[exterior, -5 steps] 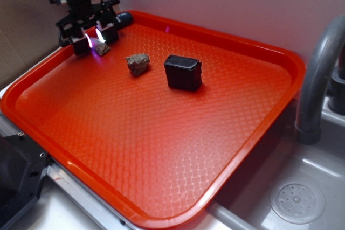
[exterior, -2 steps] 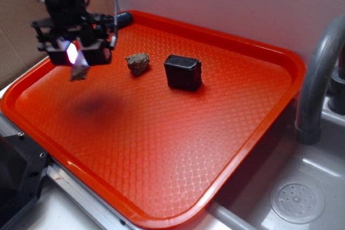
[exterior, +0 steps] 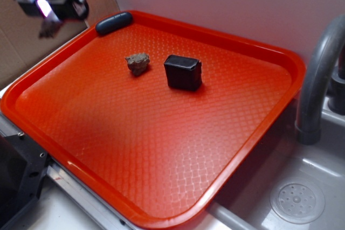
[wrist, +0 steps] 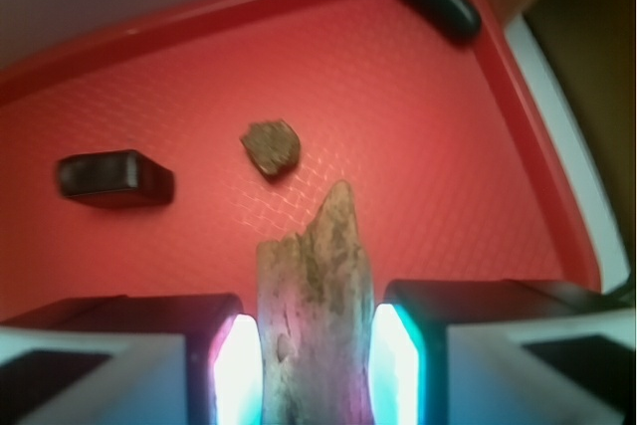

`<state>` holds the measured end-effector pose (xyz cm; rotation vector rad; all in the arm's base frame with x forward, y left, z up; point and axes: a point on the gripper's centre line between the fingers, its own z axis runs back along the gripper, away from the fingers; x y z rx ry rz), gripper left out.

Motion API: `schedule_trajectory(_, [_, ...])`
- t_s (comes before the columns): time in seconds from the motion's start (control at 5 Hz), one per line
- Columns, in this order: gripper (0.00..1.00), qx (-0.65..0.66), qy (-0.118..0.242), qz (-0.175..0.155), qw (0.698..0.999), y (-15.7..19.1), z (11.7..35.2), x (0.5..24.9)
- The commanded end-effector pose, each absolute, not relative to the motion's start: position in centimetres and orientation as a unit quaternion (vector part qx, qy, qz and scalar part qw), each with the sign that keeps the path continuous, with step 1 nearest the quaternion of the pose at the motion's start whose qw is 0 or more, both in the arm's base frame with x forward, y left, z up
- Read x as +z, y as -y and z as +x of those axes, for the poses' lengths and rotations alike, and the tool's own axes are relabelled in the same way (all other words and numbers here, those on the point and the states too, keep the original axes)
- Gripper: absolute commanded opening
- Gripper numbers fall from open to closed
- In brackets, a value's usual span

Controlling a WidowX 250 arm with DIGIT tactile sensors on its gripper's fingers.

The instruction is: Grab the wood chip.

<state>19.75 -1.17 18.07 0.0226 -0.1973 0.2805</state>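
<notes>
— What is recorded at the hand [wrist: 317, 365]?
— The hand is seen clamped on the small flat tan-brown sliver of rough wood [wrist: 317, 316], which is pinched between the two lit pads [wrist: 236, 370] and points out past them. In the exterior view the hand [exterior: 47, 15] and sliver [exterior: 48, 28] are held in the air beyond the tray's far left corner.

— And beyond the hand?
— A lumpy grey-brown rock [exterior: 138, 63] and a black rectangular block [exterior: 183, 72] are noted near each other on the red plastic tray [exterior: 161, 176]. A dark blue-grey oblong [exterior: 114, 22] is lodged in the tray's far corner. A grey sink [exterior: 302, 187] is noted beside the tray.
</notes>
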Motion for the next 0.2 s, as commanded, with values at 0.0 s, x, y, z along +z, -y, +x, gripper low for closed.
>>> schedule_trajectory(0.0, [0.0, 0.141, 0.097, 0.026, 0.985, -2.57, 19.81, 17.79])
